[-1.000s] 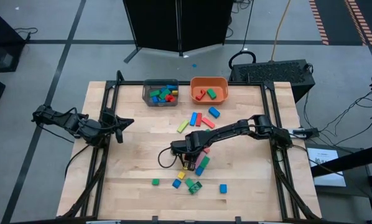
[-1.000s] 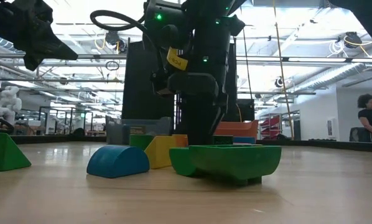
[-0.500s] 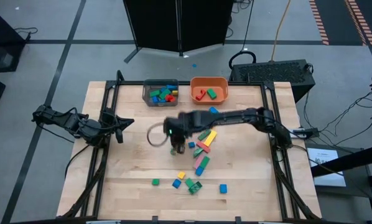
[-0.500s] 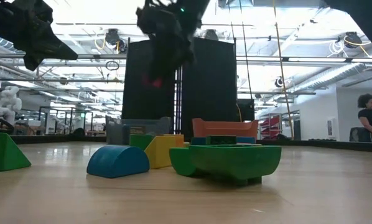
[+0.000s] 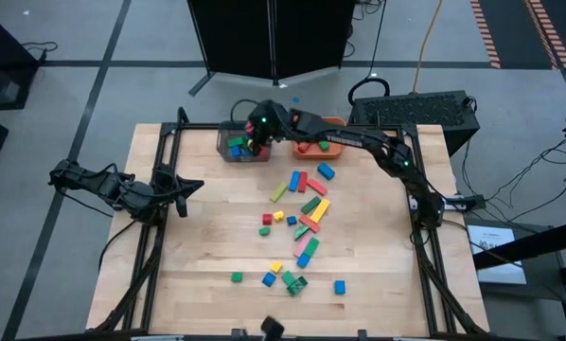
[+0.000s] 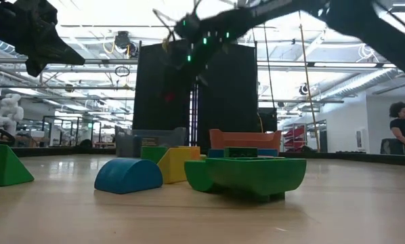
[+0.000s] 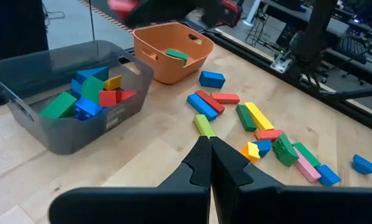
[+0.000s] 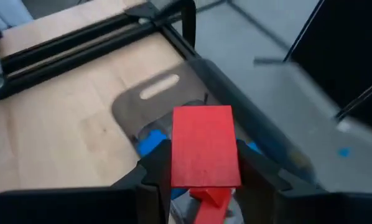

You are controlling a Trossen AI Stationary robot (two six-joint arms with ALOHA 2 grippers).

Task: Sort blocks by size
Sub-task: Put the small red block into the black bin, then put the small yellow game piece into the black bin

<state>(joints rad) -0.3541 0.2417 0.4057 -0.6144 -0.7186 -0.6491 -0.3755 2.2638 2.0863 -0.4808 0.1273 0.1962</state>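
High view: right gripper (image 5: pixel 256 138) has swung from mid-bench to above the grey bin (image 5: pixel 222 152), clamped on a red block (image 8: pixel 203 151); release appears next. Left gripper (image 7: pixel 209 163) closed, idle.

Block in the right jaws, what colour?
Red block, clearest in the right wrist view, over the grey bin.

The table (image 5: pixel 207 246) is pale wood with a visible grain and a smooth, faintly satin finish. The grey bin (image 7: pixel 43 134) looks like smooth, half-clear plastic; the orange bin (image 7: pixel 167 62) like opaque, matt plastic. The blocks (image 5: pixel 307 213) have flat, painted-looking matt faces, possibly wood. The red block (image 8: pixel 204 152) between the right gripper's (image 8: pixel 201 168) dark matt fingers is equally dull.
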